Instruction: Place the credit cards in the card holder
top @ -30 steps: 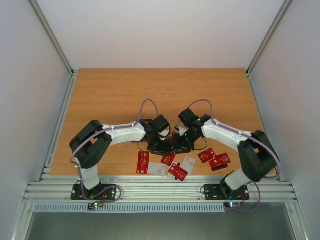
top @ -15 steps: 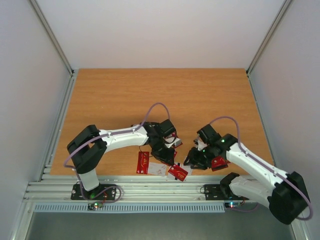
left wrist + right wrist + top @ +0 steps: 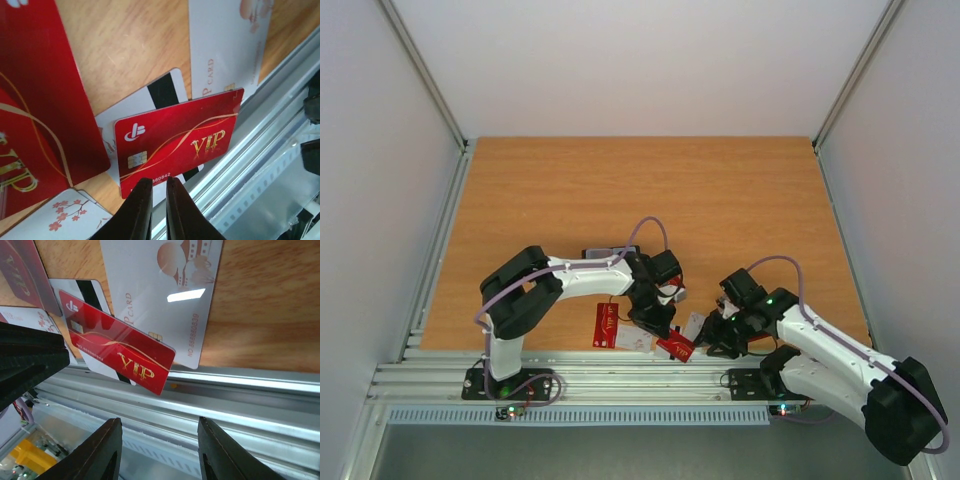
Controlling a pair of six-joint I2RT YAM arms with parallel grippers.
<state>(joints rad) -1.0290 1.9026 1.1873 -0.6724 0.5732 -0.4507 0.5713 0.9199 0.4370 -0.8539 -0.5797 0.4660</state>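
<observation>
Several credit cards lie at the table's front edge. A red VIP card [image 3: 175, 140] overhangs the metal rail; it also shows in the right wrist view [image 3: 120, 347] and the top view [image 3: 676, 347]. My left gripper [image 3: 159, 182] is shut with its tips at that card's near edge, and nothing shows between the jaws. It shows in the top view [image 3: 660, 322]. My right gripper [image 3: 157, 422] is open and empty over the rail, just right of the card [image 3: 712, 337]. A dark flat thing [image 3: 607, 251] behind the left arm looks like the card holder.
A white card [image 3: 227, 45] lies beside the red one, and a striped white card [image 3: 150, 100] lies under it. A big red card [image 3: 35, 100] and a flowered white card [image 3: 65, 220] lie to the left. The aluminium rail [image 3: 640, 375] borders the table's front.
Both grippers left the table's middle. The right arm swung back to the near right and lowered over the front rail. The left gripper came down to the cards at the front edge.
</observation>
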